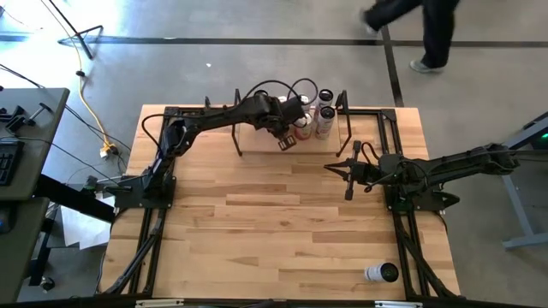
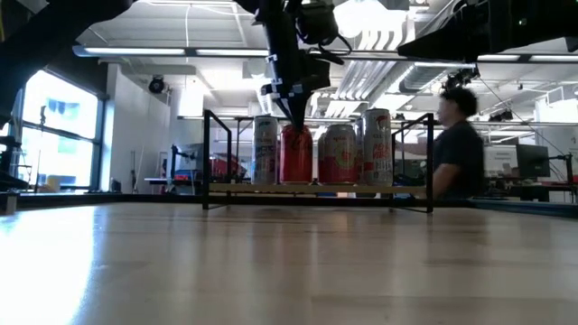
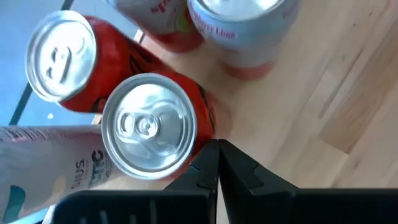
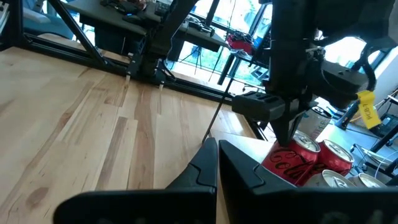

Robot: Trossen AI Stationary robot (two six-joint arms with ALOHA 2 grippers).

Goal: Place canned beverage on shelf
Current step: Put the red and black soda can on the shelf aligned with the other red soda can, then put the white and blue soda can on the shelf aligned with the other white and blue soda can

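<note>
The left claw [image 2: 296, 106] hung over the shelf [image 2: 316, 190], fingers pinched together, holding nothing, its tips just above the rim of a red can [image 2: 296, 155]. Its own wrist camera looked straight down on that red can's silver lid [image 3: 149, 126], with the closed fingers [image 3: 219, 163] beside the can's wall rather than around it; the low camera could not settle that gap. Around it the wrist view caught a second red can [image 3: 62, 56], a white can [image 3: 50, 158] and a pale can [image 3: 242, 25], all upright on the board. From table height the cans stood in a row between the black end frames, a person [image 2: 456, 149] walking behind them. Only the overhead picture showed one more can [image 1: 380, 273], lying on its side near the table's front right corner, well apart from the shelf. The right claw [image 1: 329, 168] waited mid-table, shut and empty, pointing toward the shelf; its camera saw the left claw [image 4: 283, 134] over the red cans [image 4: 297, 158]. Overhead, a person's legs [image 1: 419, 30] crossed the floor beyond the table.
</note>
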